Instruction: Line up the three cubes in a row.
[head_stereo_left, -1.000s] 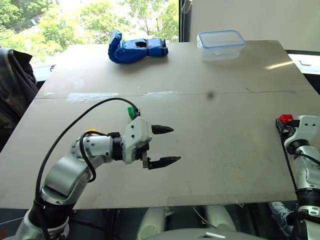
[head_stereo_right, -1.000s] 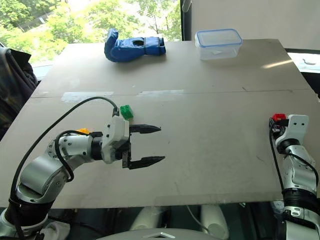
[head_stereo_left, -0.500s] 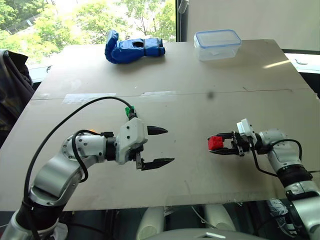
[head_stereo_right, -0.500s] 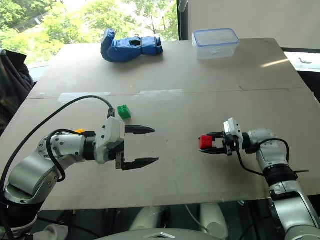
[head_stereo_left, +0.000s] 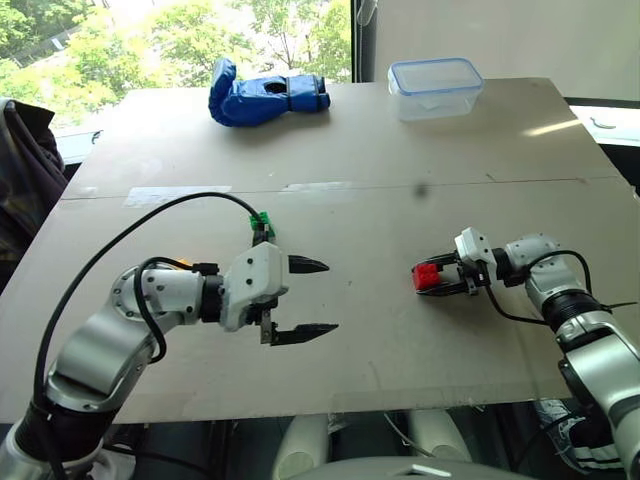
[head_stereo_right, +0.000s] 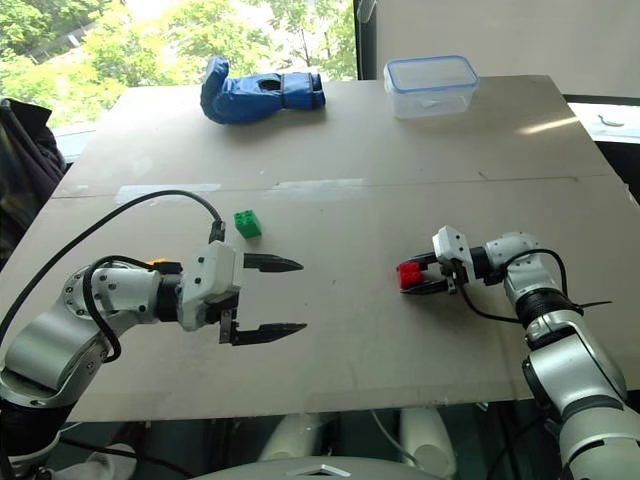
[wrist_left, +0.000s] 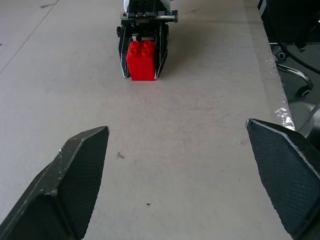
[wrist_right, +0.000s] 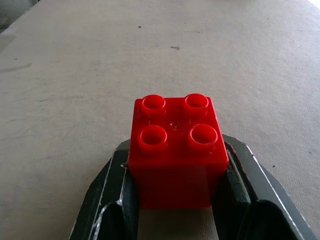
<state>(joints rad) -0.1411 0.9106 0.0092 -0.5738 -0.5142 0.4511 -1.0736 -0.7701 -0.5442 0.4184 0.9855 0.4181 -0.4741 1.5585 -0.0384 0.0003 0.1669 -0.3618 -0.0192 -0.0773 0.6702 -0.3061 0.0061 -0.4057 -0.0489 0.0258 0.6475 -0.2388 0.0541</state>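
**Red cube in transit, row not formed**

Left gripper (head_stereo_right: 262, 296) hovering empty, jaws wide, likely staged for a pick. Yellow cube (head_stereo_right: 164, 263) mostly hidden behind its arm, green cube (head_stereo_right: 246, 223) just beyond. Right gripper (head_stereo_right: 421, 278) clamped on red cube (head_stereo_right: 409, 275), low over table (head_stereo_right: 400, 170), well apart from green, presumably heading for the row

Indoor test bench: bare board tabletop (head_stereo_left: 400, 150) beside a window (head_stereo_left: 150, 40) onto trees.

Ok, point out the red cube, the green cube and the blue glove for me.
red cube (wrist_right: 176, 150): right wrist view, studded top face.
green cube (head_stereo_right: 246, 223): right eye view, middle of the block.
blue glove (head_stereo_left: 262, 96): left eye view, middle of the palm.
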